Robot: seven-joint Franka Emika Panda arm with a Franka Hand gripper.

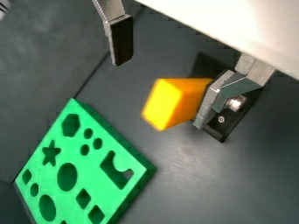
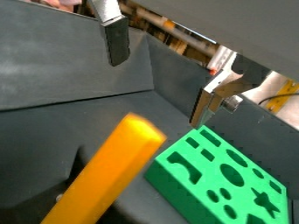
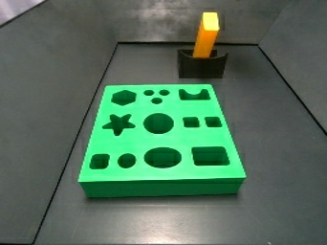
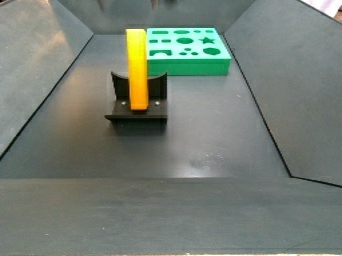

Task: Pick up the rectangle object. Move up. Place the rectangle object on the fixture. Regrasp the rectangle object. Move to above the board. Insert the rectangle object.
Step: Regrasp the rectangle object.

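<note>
Wrist views: you see the gripper [image 1: 176,74] with its fingers [image 1: 119,39] spread wide and holding nothing. The rectangle object [image 1: 176,102] stands between and below them, clear of both pads, nearer one finger [image 1: 225,105]. The board [image 2: 228,179] lies off to the side.

Side views: the rectangle object [image 3: 207,35] stands upright in the fixture [image 3: 202,63]; the gripper is out of frame.
</note>
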